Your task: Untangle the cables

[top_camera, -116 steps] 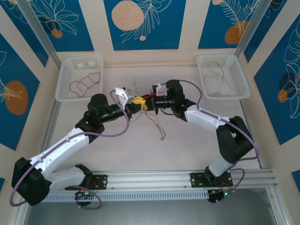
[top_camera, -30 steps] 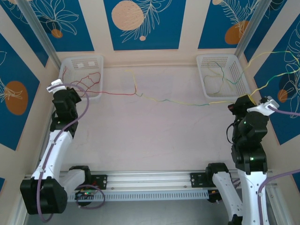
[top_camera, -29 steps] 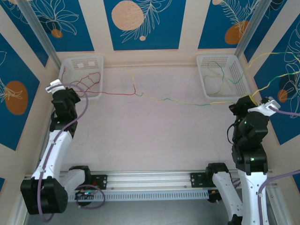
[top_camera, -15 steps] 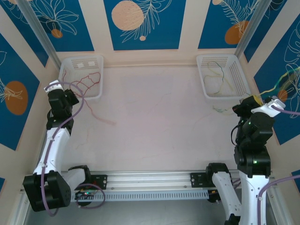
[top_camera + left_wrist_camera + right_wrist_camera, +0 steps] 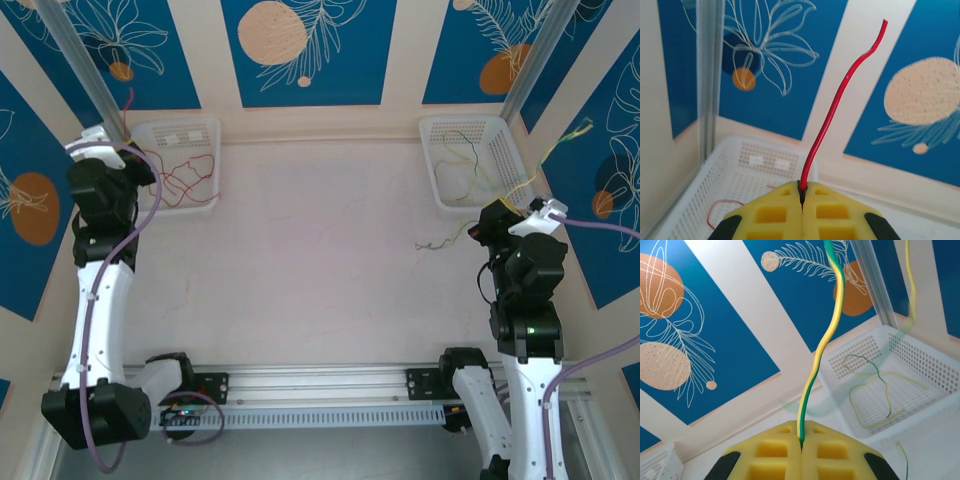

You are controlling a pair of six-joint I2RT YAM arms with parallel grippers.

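**Cables parted, one to each side**

Blue leaf-patterned walls ring a pale table [image 5: 320,280] that carries two white bins, the 10 o'clock basket [image 5: 170,127] and the 2 o'clock basket [image 5: 470,122]. The left gripper [image 5: 801,196], jaws pressed together on a red wire [image 5: 832,107], holds it high beside the 10 o'clock basket, where red loops lie, probably to sort like with like. The right gripper [image 5: 801,439] is clamped on a yellow-green wire [image 5: 817,357] near the 2 o'clock basket. Its tail trails on the table at 3 o'clock.
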